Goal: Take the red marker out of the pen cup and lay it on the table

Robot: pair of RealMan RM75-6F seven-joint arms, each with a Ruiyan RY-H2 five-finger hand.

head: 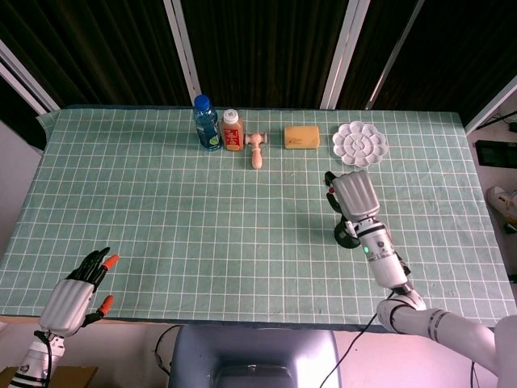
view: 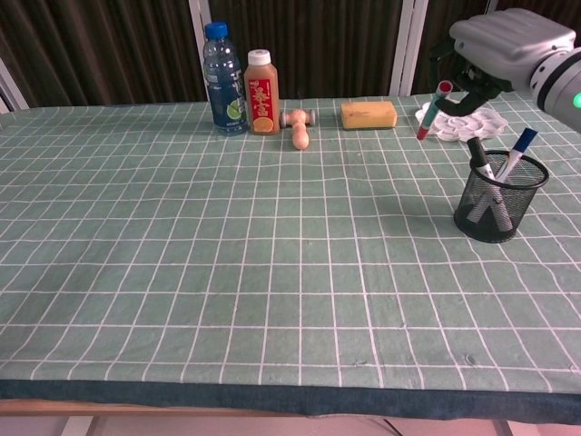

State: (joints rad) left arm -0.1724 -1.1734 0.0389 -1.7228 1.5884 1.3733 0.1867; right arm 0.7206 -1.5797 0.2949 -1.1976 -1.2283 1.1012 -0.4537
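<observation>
Left hand: the left hand (head: 74, 297) rested at the near left edge of the table (head: 161, 226), fingers spread and holding nothing; it had no part in this step, judging by how far it sat from the cup. Only the head view showed it.

Pen cup: the black mesh pen cup (view: 499, 196) stood on the near right part of the green gridded cloth, with a blue-capped marker (view: 514, 153) and a dark marker (view: 481, 156) leaning inside it. In the head view the right wrist covered part of the cup.

Right hand: the right hand (view: 497, 53) hung above and just behind the cup, fingers curled and pinching the upper end of the red marker.

Red marker: the red marker (view: 432, 111) was clear of the cup and in the air, tilted with its red tip pointing down and to the left, probably so it could be swung out over bare cloth and laid flat. The chest view showed its whole slant; the head view showed only a dark bit at the hand's left edge.

Progress: the removal looked done; laying it down was not.

Far row: a blue-capped water bottle (head: 207, 124), a juice bottle (head: 233, 130), a wooden mallet-like toy (head: 257, 149), a yellow sponge (head: 301, 137) and a white paint palette (head: 359, 144) lined the back edge, well apart from the work.
</observation>
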